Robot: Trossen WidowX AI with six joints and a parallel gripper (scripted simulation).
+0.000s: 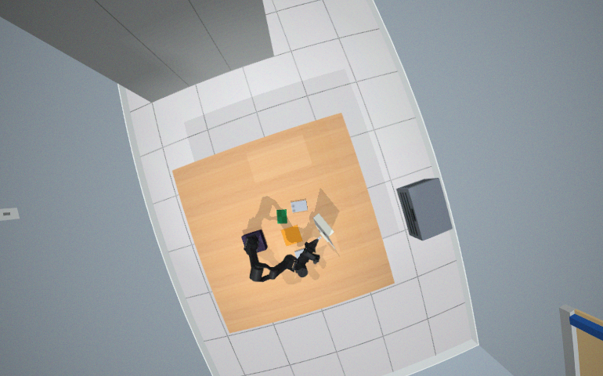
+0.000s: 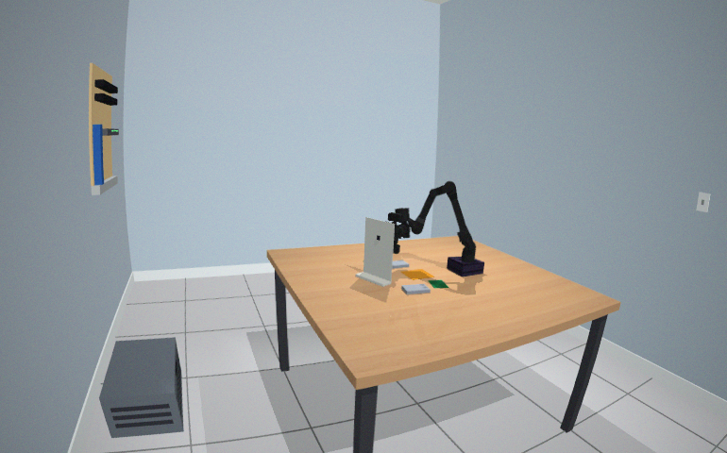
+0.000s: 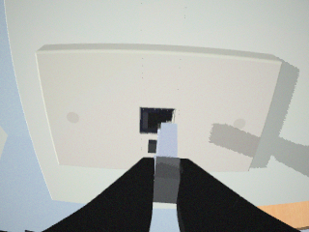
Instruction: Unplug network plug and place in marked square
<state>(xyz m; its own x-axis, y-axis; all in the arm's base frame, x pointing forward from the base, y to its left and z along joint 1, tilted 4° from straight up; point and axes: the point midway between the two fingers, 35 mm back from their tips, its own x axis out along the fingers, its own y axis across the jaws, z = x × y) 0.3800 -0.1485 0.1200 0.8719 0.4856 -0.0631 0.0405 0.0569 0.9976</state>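
Observation:
My gripper (image 3: 164,169) (image 1: 315,241) is shut on the network plug (image 3: 167,140), a pale clear piece with a grey rear part. The upright panel (image 3: 97,21) (image 2: 378,260) is off-white, with a raised plate (image 3: 97,87) around the dark socket (image 3: 155,116). The socket's opening shows mostly uncovered. The plug's front end overlaps its lower right corner in the wrist view and looks to be outside it; the exact gap cannot be told. The tab cannot be made out. An orange square (image 1: 291,235) (image 2: 416,274) lies on the table (image 1: 230,186) (image 2: 468,320). In the exterior view the panel hides the fingertips.
A green patch (image 1: 281,215) (image 2: 437,283) lies near the orange square. One pale flat block (image 1: 299,205) (image 2: 415,289) lies beside the green patch; another (image 1: 298,252) (image 2: 399,263) is partly under the arm. The panel's foot (image 2: 373,278) rests on the table.

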